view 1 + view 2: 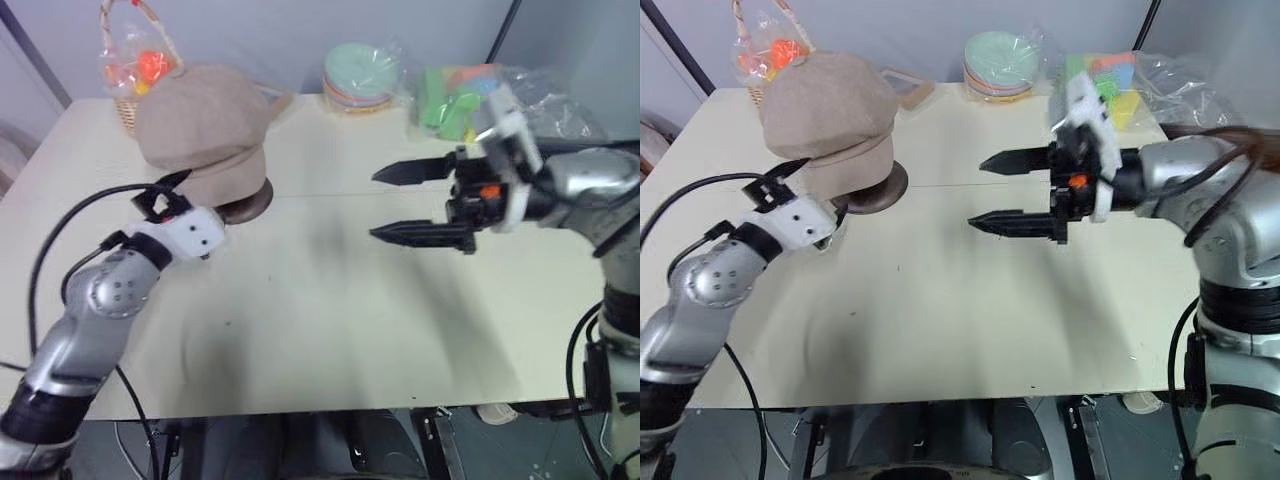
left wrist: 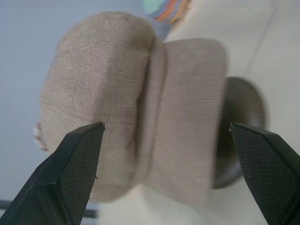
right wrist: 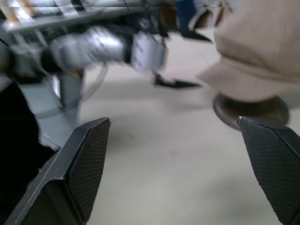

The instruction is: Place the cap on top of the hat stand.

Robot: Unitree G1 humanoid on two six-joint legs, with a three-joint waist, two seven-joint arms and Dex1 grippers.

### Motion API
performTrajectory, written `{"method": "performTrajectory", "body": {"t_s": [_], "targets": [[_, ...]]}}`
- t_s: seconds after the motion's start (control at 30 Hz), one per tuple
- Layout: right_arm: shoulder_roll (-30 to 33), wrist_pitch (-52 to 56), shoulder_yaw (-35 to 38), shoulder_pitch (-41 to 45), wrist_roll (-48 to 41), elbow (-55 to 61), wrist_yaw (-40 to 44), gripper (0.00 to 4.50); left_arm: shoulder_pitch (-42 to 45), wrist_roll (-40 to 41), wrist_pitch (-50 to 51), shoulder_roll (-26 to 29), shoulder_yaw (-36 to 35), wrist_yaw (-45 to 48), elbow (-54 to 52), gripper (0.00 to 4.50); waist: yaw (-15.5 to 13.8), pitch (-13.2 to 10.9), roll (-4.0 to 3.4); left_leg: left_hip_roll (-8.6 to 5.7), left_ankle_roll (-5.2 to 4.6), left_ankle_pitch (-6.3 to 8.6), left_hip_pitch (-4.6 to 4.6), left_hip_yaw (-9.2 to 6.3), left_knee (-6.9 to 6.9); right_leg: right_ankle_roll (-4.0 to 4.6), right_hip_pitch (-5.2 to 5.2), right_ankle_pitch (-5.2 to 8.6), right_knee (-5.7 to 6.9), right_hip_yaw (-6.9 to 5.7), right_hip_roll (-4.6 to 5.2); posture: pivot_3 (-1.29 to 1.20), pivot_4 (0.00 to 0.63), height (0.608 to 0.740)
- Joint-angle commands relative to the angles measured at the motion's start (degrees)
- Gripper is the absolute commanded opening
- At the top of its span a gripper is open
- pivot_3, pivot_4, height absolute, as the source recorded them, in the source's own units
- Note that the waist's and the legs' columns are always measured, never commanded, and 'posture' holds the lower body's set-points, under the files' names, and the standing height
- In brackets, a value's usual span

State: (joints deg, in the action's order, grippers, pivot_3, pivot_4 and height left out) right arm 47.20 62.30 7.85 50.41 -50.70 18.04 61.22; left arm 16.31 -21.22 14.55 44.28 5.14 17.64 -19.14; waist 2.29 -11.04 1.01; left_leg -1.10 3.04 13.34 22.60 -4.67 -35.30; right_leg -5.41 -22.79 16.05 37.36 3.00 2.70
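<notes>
Left eye view gives us the beige cap [image 1: 205, 125] sitting over the top of the dark hat stand [image 1: 252, 203], whose round base rests on the pale table [image 1: 330, 330]. We see our left gripper [image 1: 172, 192] just beside the cap's lower edge, fingers spread and holding nothing. Our right gripper [image 1: 415, 203] hangs well apart over the table's middle, jaws wide and empty. A wicker basket [image 1: 130, 70] and stacked plates [image 1: 362, 78] stand behind.

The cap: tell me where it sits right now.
In the left eye view, the cap sits on the hat stand at the table's far left, before the wicker basket, beside the left gripper.
</notes>
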Motion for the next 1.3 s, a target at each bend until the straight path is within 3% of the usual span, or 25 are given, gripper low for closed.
{"method": "performTrajectory", "body": {"t_s": [0.03, 0.2, 0.23, 0.3, 0.53, 0.57, 0.77, 1.07, 1.2, 1.3], "targets": [[1.5, 2.1, 4.3, 4.1, -4.2, -1.2, -2.0, 4.44, 1.8, -4.1, -1.0, -2.3, 2.4, -1.5, 2.7, 4.5, 0.0, 0.0, 0.01, -0.01, -0.02, 0.01, 0.02, 0.0, 0.0, -0.01, -0.01, 0.0, -0.02, 0.0, 0.01, 0.0, 0.15, 0.74], [2.5, 3.0, 6.3, 7.9, -6.1, -3.5, -5.1, 4.44, 4.1, -7.4, -2.6, -4.7, 4.3, -2.1, 6.7, 4.5, -0.2, 0.0, 0.01, -0.01, -0.06, 0.03, 0.73, -0.05, -0.3, -0.04, -0.59, -0.02, 0.05, -0.07, 0.03, 0.0, 0.15, 0.74], [2.8, 3.0, 6.5, 8.1, -6.3, -3.6, -5.5, 4.48, 4.5, -7.5, -3.2, -4.9, 4.3, -2.0, 7.3, 4.24, -0.2, 0.0, 0.01, -0.01, -0.08, 0.04, 0.88, -0.07, -0.44, -0.05, -0.7, -0.03, 0.12, -0.11, 0.02, 0.0, 0.15, 0.74], [3.5, 2.7, 6.7, 7.9, -6.4, -3.1, -5.7, 4.5, 5.0, -7.4, -5.0, -4.9, 4.1, -1.6, 8.4, 3.67, -0.4, 0.0, 0.01, -0.01, -0.11, 0.06, 0.9, -0.06, -0.45, -0.05, -0.71, -0.03, 0.13, -0.11, 0.05, 0.0, 0.15, 0.74], [5.2, 1.9, 7.6, 6.6, -7.7, -2.1, -6.8, 4.5, 5.6, -6.1, -14.6, -0.5, 0.2, -2.3, 13.3, 0.21, -1.5, 0.0, 0.01, -0.01, -0.18, 0.1, 0.9, -0.05, -0.6, -0.06, -0.68, -0.03, 0.15, -0.09, 0.06, 0.0, 0.15, 0.74], [5.5, 1.7, 7.7, 6.4, -7.7, -2.0, -6.7, 4.5, 5.5, -5.8, -16.3, 0.3, -0.4, -2.4, 13.8, 0.05, -1.6, 0.0, -0.01, -0.01, -0.18, 0.11, 0.9, -0.06, -0.62, -0.06, -0.67, -0.03, 0.15, -0.1, 0.08, 0.0, 0.15, 0.74], [8.3, -0.1, 7.4, 4.8, -6.4, -2.4, -5.9, 4.5, 6.5, -2.6, -34.5, 9.6, -4.6, -3.1, 25.7, 0.05, -1.6, 0.0, -0.06, -0.04, -0.21, 0.13, 0.9, -0.04, -0.64, -0.06, -0.65, -0.03, 0.12, -0.1, 0.21, 0.0, 0.15, 0.74], [9.4, -2.8, 5.0, 3.0, -3.4, -2.6, -6.0, 4.5, 11.6, -4.4, -41.9, 8.1, -1.5, -2.7, 31.3, 0.05, -1.6, 0.0, -0.07, -0.06, -0.22, 0.13, 0.9, 0.07, -0.65, -0.07, -0.65, -0.04, 0.14, -0.1, 0.12, 0.0, 0.15, 0.74], [9.1, -2.2, 4.1, 2.7, -2.5, -3.0, -7.3, 4.5, 11.6, -4.5, -42.7, 6.7, -1.7, -2.6, 31.2, 1.46, -1.5, 0.0, -0.07, -0.05, -0.23, 0.13, 0.93, 0.16, -0.7, -0.09, -0.65, -0.05, 0.16, -0.12, 0.1, 0.0, 0.15, 0.74], [8.8, -2.0, 3.6, 2.8, -2.1, -3.6, -7.9, 4.5, 10.5, -4.8, -43.6, 6.7, -2.3, -2.7, 30.0, 3.05, -1.4, 0.0, -0.07, -0.03, -0.23, 0.13, 0.94, 0.15, -0.7, -0.09, -0.67, -0.05, 0.17, -0.12, 0.07, 0.0, 0.15, 0.74]]}}
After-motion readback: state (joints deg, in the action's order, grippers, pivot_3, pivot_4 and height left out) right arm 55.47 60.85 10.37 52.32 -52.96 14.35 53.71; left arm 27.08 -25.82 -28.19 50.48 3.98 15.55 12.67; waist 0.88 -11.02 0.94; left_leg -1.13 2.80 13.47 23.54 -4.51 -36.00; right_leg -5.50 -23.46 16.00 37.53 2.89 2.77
